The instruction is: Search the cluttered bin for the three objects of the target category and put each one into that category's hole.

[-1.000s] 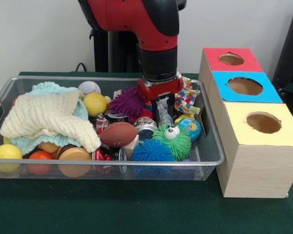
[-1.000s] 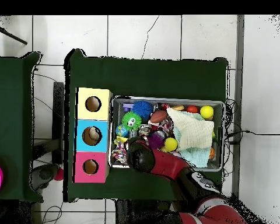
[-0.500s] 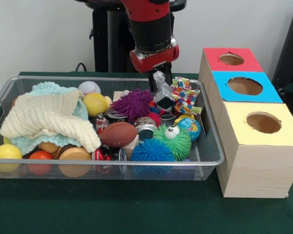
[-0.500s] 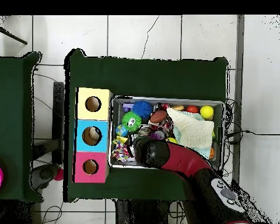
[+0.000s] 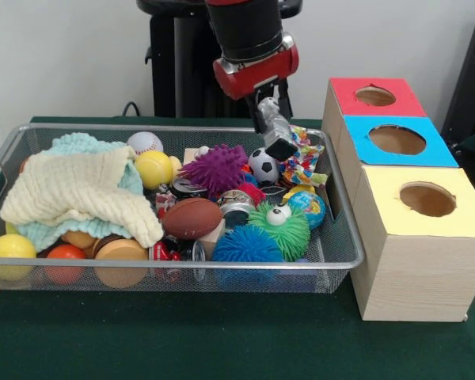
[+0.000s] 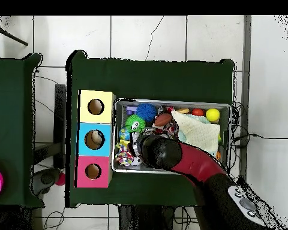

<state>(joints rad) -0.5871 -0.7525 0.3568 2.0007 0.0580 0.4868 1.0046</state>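
I have the hand (image 5: 275,134) clenched on a small silvery object (image 5: 273,127), lifted clear above the bin (image 5: 344,237) at its end nearest the boxes. The red box (image 5: 376,96), blue box (image 5: 396,140) and yellow box (image 5: 427,199) stand just beside the bin, so my carry runs sideways toward them.

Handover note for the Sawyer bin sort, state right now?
Gripper: hangs above the bin's end nearest the boxes, over the small soccer ball. Open, shut or carrying something: carrying a small silvery object.
Things: baseball, football and the spiky balls, e.g. the purple one, all lie in the bin.
Holes: red, blue, yellow, beside the bin.
Done: no drop visible. Left: the sorting.
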